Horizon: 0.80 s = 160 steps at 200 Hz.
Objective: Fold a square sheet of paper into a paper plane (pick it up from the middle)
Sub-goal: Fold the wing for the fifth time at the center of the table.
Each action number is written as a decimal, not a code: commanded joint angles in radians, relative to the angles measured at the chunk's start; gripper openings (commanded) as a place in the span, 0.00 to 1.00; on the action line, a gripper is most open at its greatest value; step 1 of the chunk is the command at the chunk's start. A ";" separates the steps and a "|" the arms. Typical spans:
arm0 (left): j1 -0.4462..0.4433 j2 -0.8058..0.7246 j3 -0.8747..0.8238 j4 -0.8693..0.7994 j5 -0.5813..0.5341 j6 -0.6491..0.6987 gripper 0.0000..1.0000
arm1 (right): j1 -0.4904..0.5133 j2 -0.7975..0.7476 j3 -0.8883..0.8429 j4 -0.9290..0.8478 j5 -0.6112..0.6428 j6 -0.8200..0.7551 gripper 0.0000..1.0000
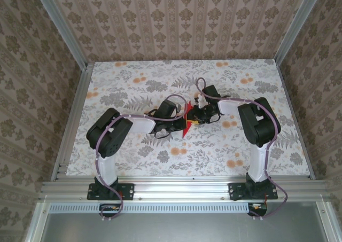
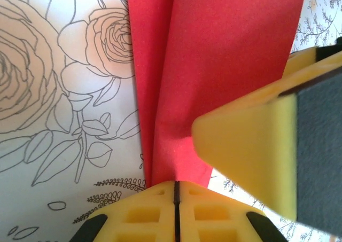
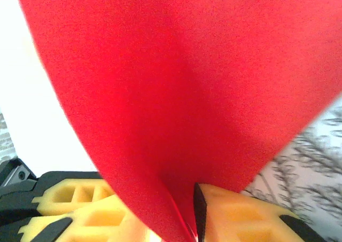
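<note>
The 2 left fingers (image 2: 144, 215) are pressed together, pinching the red paper (image 2: 214, 65), which fans out ahead of their seam over the tabletop (image 2: 53, 146). The right fingers (image 3: 240, 215) stand narrowly apart astride its fold; whether they clamp it I cannot tell.

Top external: high behind the arm bases (image 1: 110, 190), angled down over the whole floral table (image 1: 123, 82). Left wrist: close-up past its yellow fingers (image 2: 144, 215) onto the red paper (image 2: 224, 49). Right wrist: closer, blurred, apparently that same paper (image 3: 176, 92).
</note>
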 commanded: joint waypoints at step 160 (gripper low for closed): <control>-0.007 -0.009 0.020 -0.116 -0.034 0.019 0.11 | -0.003 0.032 0.067 -0.060 0.111 -0.099 0.19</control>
